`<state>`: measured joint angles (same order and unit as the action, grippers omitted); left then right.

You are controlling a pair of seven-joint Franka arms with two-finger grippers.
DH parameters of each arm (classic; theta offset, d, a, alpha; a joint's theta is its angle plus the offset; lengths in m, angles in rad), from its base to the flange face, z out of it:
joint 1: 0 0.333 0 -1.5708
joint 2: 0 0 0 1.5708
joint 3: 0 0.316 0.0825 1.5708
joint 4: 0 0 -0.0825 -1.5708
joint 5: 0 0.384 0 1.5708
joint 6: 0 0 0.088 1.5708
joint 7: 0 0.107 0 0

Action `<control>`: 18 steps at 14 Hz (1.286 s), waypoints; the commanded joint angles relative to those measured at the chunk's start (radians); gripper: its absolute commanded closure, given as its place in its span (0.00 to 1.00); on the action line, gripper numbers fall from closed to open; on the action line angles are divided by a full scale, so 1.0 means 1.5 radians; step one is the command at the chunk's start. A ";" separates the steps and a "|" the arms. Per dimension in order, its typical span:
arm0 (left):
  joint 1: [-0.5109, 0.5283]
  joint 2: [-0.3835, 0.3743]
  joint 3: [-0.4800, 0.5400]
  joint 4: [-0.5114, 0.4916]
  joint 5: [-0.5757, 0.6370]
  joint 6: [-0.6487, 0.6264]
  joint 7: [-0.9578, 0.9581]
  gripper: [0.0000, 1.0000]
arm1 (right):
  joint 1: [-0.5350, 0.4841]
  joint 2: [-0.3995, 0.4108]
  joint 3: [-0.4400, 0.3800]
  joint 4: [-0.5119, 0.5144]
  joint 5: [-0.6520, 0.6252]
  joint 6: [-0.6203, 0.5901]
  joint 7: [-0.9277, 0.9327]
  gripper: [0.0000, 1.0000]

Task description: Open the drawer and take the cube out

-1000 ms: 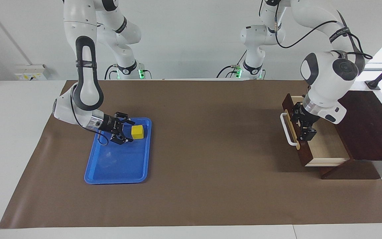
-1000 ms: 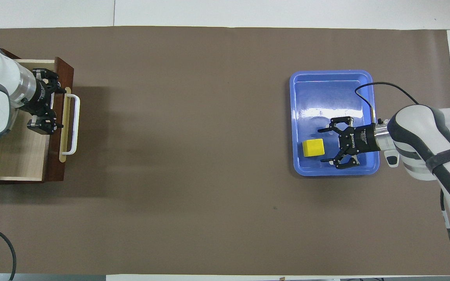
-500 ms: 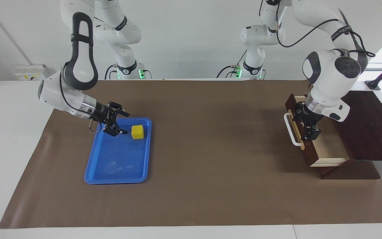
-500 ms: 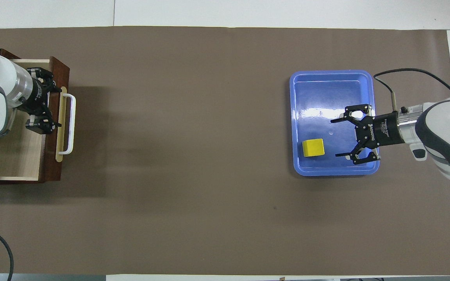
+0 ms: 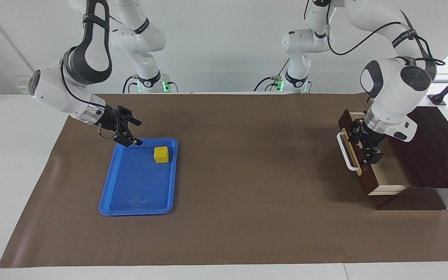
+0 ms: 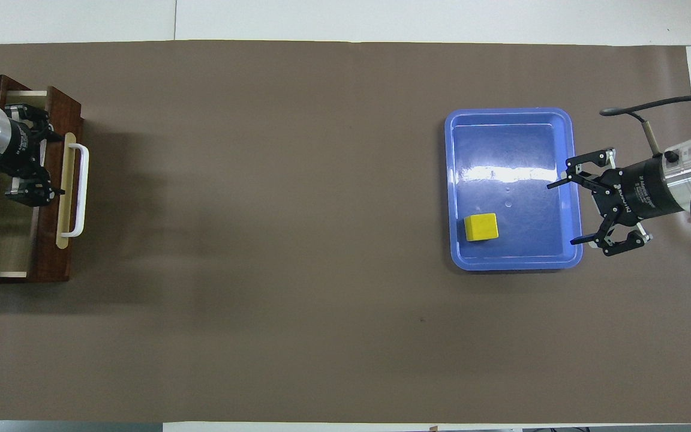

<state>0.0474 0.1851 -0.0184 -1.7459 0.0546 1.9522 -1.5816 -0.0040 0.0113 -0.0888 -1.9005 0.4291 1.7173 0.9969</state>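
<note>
Drawer (image 5: 383, 177) is standing partly pulled out of its dark box (image 5: 434, 147) at the left arm's end of the counter (image 5: 247, 175), and the left arm's white wrist is hiding much of its pale inside. The left pincer (image 5: 370, 146) is sitting at the drawer's front panel by the handle, jaws wide, gripping nothing. The right pincer (image 5: 130, 132) is hanging spread wide over the blue tray's (image 5: 138, 194) edge, empty. The cube (image 5: 161, 154) is lying in the tray beside it, untouched.
</note>
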 commanded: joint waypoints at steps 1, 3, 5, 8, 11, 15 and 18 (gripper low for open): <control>0.032 -0.011 -0.001 -0.016 0.011 0.017 0.032 0.00 | 0.000 -0.043 0.017 0.010 -0.061 -0.029 -0.063 0.00; 0.047 -0.011 -0.001 -0.016 0.030 0.017 0.040 0.00 | 0.000 -0.067 0.031 0.013 -0.100 -0.052 -0.127 0.00; 0.060 -0.012 -0.001 -0.016 0.037 0.017 0.050 0.00 | 0.000 -0.095 0.054 0.017 -0.153 -0.063 -0.202 0.00; 0.093 -0.012 -0.002 -0.017 0.037 0.019 0.074 0.00 | -0.001 -0.122 0.065 0.024 -0.198 -0.069 -0.352 0.00; 0.080 -0.015 -0.005 -0.005 0.038 -0.003 0.087 0.00 | -0.001 -0.131 0.066 0.026 -0.236 -0.065 -0.486 0.00; 0.038 -0.054 -0.017 0.044 0.017 -0.126 0.286 0.00 | -0.006 -0.130 0.065 0.026 -0.256 -0.051 -0.620 0.00; 0.032 -0.094 -0.033 0.054 -0.050 -0.190 0.430 0.00 | -0.013 -0.122 0.064 0.038 -0.264 -0.036 -0.659 0.00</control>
<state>0.1054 0.0900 -0.0614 -1.6626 0.0261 1.7318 -1.0796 -0.0076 -0.1827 0.0031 -1.8653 0.0486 1.6476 0.0535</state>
